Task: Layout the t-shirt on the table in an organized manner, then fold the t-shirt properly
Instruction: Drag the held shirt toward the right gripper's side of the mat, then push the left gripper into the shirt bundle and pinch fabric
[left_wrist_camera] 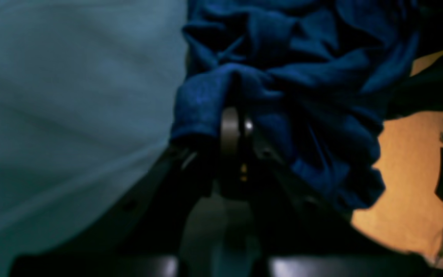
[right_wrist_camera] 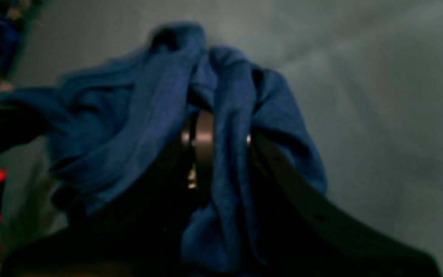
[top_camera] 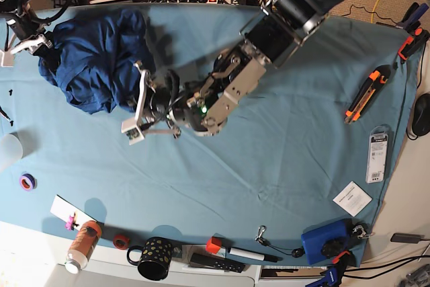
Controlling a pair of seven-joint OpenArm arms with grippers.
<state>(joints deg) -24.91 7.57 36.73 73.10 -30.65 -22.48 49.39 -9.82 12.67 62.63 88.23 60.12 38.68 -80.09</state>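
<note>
My left claw (left_wrist_camera: 235,115) is clenched on a bunched fold of the t-shirt (top_camera: 94,58), the fabric wrapping over both fingertips. My right claw (right_wrist_camera: 214,127) is likewise clamped on the shirt, with a strip of blue cloth running down between the jaws and hanging loose below them.

The t-shirt hangs as a crumpled navy bunch between both claws, held up over the far left part of the table (top_camera: 282,159) as the base view shows it, close to the back edge and the left edge. My left arm reaches across from the far middle, its claw at the shirt's inner side; the right arm enters from the far left corner.

Open room: the broad middle of the teal cloth in front of the shirt and to its right is bare. The edges are cluttered. Along the near rim stand an orange bottle (top_camera: 82,243), a black mug (top_camera: 152,258), a marker (top_camera: 245,255) and a blue box (top_camera: 326,241). Down the right edge lie an orange utility knife (top_camera: 366,92), a packaged item (top_camera: 377,157) and a white card (top_camera: 352,198). A purple tape ring (top_camera: 27,181) lies near the left edge.
</note>
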